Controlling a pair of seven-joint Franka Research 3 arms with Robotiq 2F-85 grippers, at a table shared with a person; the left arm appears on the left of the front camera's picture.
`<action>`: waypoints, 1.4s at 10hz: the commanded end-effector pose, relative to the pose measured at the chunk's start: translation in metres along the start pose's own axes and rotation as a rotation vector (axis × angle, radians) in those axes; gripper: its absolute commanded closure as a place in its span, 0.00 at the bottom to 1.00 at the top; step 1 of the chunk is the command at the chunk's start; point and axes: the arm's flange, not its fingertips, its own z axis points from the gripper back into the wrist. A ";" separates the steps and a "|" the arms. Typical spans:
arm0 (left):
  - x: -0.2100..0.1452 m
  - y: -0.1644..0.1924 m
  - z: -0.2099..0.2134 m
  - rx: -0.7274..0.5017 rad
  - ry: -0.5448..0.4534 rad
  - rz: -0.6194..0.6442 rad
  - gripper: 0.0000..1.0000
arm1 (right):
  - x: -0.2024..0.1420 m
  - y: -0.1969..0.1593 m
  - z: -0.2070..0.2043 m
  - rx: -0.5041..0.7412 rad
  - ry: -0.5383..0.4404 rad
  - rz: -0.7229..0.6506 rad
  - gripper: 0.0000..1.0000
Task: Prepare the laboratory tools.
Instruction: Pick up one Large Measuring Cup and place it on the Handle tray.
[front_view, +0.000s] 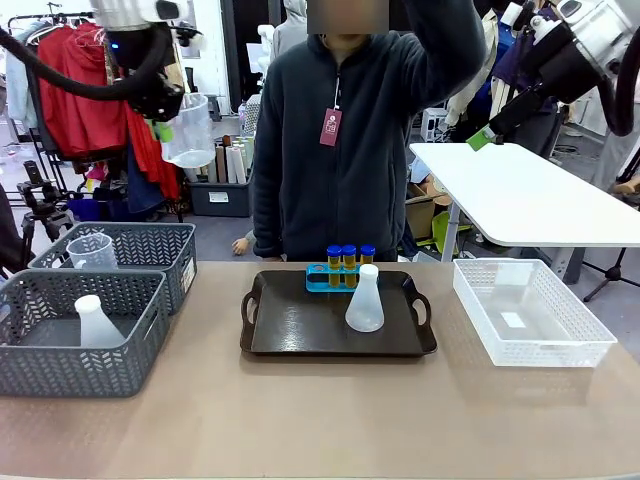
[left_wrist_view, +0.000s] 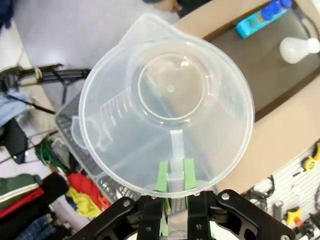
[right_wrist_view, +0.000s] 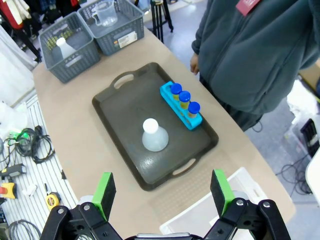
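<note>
Both grippers are raised: the left gripper (left_wrist_view: 175, 176) pinches the clear measuring beaker (left_wrist_view: 165, 100) by its handle, high on the left; the right gripper (right_wrist_view: 162, 192) gapes open.

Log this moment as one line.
left pincer: shut on measuring beaker, aloft | right pincer: open, aloft | flask and tube rack: on tray

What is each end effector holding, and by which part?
The left end effector grips the clear measuring beaker by its handle; the right end effector holds nothing.
</note>
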 end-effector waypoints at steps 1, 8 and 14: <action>0.008 -0.018 -0.005 0.033 0.002 -0.096 1.00 | 0.001 0.001 0.002 0.002 -0.004 0.005 0.00; 0.045 -0.108 -0.087 -0.037 0.063 -0.352 1.00 | 0.001 0.001 0.002 0.002 -0.004 0.005 0.00; 0.044 -0.153 -0.162 -0.094 0.194 -0.441 1.00 | 0.001 0.001 0.002 0.002 -0.004 0.005 0.00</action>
